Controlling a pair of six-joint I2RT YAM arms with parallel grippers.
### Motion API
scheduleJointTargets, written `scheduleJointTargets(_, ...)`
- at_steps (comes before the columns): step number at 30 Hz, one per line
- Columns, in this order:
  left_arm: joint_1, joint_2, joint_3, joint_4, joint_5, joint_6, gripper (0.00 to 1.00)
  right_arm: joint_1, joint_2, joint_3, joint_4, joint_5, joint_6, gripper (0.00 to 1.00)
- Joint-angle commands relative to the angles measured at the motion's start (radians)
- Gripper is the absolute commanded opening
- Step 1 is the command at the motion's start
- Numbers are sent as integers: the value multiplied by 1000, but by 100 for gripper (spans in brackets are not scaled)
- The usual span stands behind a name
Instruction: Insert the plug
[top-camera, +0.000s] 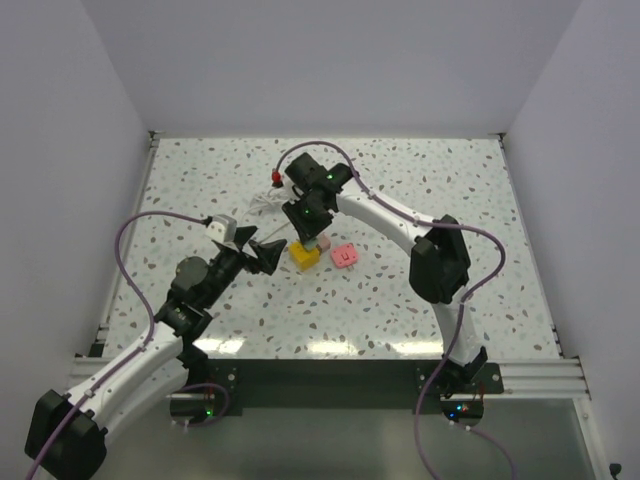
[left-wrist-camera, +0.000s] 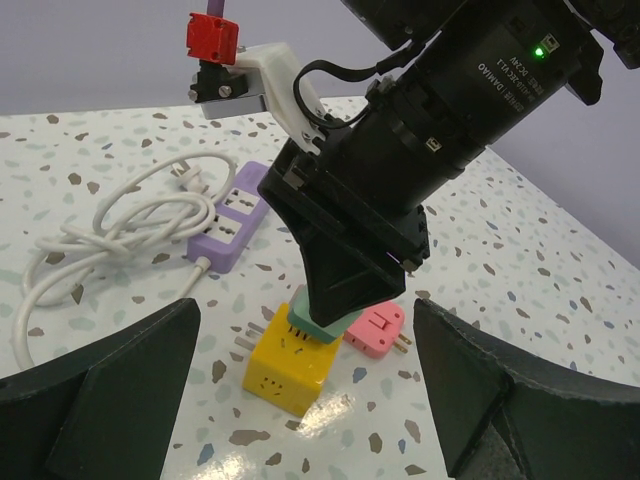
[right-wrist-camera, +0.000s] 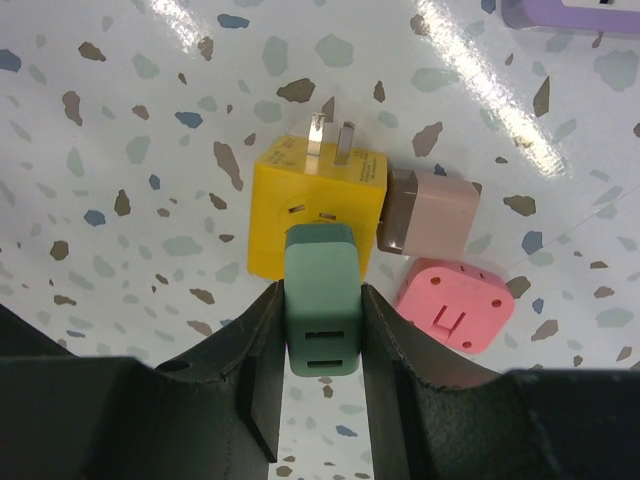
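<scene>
My right gripper (right-wrist-camera: 320, 295) is shut on a green plug (right-wrist-camera: 322, 310) and holds it down against the top face of a yellow cube socket (right-wrist-camera: 300, 215). In the left wrist view the green plug (left-wrist-camera: 325, 325) sits slightly tilted on the yellow cube (left-wrist-camera: 290, 368). The cube has two metal prongs sticking out of its far side. My left gripper (left-wrist-camera: 305, 330) is open wide and empty, facing the cube from the near left. In the top view my right gripper (top-camera: 312, 232) is over the cube (top-camera: 305, 256) and my left gripper (top-camera: 268, 252) is beside it.
A pink adapter (right-wrist-camera: 455, 305) lies just right of the cube. A beige adapter (right-wrist-camera: 430, 215) rests against the cube's right side. A purple power strip (left-wrist-camera: 228, 222) with a coiled white cable (left-wrist-camera: 110, 225) lies behind. Walls enclose the table.
</scene>
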Motion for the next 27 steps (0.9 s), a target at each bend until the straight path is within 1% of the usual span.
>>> scheduleJointTargets(1, 5, -10, 11, 17, 8, 10, 94, 11, 16, 45, -16, 0, 12, 0)
scheduleJointTargets(18, 3, -24, 11, 9, 18, 7, 94, 14, 50, 51, -39, 69, 18, 0)
scheduleJointTargets(27, 3, -27, 11, 8, 28, 7, 94, 24, 98, 76, -48, 86, 22, 0)
